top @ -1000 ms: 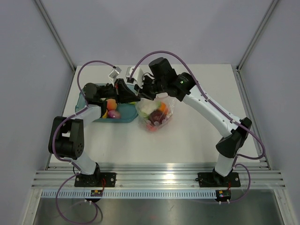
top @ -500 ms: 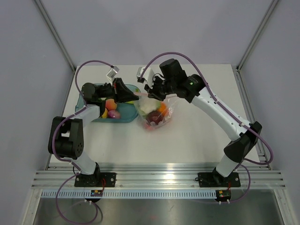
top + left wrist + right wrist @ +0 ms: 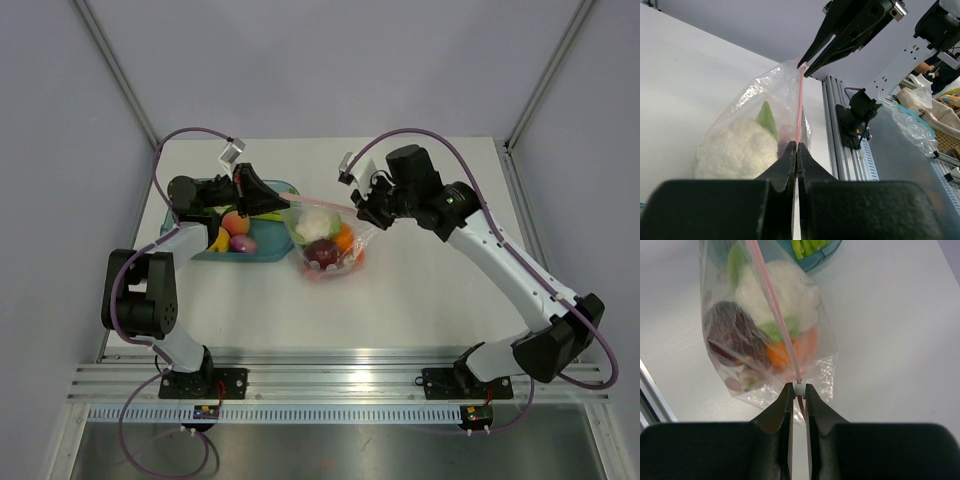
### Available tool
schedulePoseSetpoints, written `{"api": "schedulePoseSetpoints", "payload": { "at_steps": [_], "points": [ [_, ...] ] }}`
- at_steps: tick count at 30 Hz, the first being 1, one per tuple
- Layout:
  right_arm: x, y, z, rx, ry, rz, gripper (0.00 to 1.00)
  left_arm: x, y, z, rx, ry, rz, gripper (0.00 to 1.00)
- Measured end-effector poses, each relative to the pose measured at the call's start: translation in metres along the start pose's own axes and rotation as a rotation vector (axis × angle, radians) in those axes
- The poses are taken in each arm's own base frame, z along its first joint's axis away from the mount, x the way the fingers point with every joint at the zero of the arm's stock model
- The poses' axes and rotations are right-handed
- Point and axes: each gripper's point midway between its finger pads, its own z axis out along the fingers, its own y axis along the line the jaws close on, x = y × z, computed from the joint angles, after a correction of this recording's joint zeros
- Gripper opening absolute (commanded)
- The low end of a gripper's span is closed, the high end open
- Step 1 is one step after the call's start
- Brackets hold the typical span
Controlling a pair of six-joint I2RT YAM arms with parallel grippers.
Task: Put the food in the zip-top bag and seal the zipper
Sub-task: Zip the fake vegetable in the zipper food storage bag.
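The zip-top bag (image 3: 326,243) stands on the table with cauliflower (image 3: 315,224), an orange ball (image 3: 345,238) and a dark red piece (image 3: 320,252) inside. The zipper (image 3: 322,203) runs taut along its top. My left gripper (image 3: 288,204) is shut on the zipper's left end (image 3: 799,112). My right gripper (image 3: 358,212) is shut on the white slider (image 3: 799,388) at the zipper's right end (image 3: 771,302). The right wrist view shows the cauliflower (image 3: 780,290), a purple-red piece (image 3: 732,325) and the orange ball (image 3: 796,350) through the plastic.
A teal tray (image 3: 196,248) left of the bag holds a peach-coloured ball (image 3: 237,222), a purple piece (image 3: 243,243) and a yellow piece (image 3: 220,241). The left arm lies over the tray. The aluminium rail runs along the table's near edge.
My right gripper has slid right along the zipper, from beside the left gripper to the bag's right end. The left gripper has kept its hold and shifted slightly left.
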Motion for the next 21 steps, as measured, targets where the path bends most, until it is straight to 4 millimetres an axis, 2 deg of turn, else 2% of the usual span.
{"api": "schedulePoseSetpoints", "payload": {
  "at_steps": [5, 10, 15, 21],
  "points": [
    [0.031, 0.004, -0.021, 0.061, 0.020, 0.067, 0.00, -0.001, 0.002, -0.004, -0.011, -0.005, 0.001, 0.00],
    [0.045, 0.006, -0.040, 0.119, 0.015, 0.102, 0.00, -0.002, 0.003, -0.005, -0.015, -0.007, 0.002, 0.00],
    [0.065, 0.009, -0.047, 0.157, 0.038, 0.130, 0.00, -0.002, 0.003, -0.006, -0.016, -0.007, 0.002, 0.00],
    [0.067, 0.011, -0.054, 0.177, 0.011, 0.151, 0.00, -0.001, 0.002, -0.005, -0.013, -0.004, -0.004, 0.00]
  ]
}}
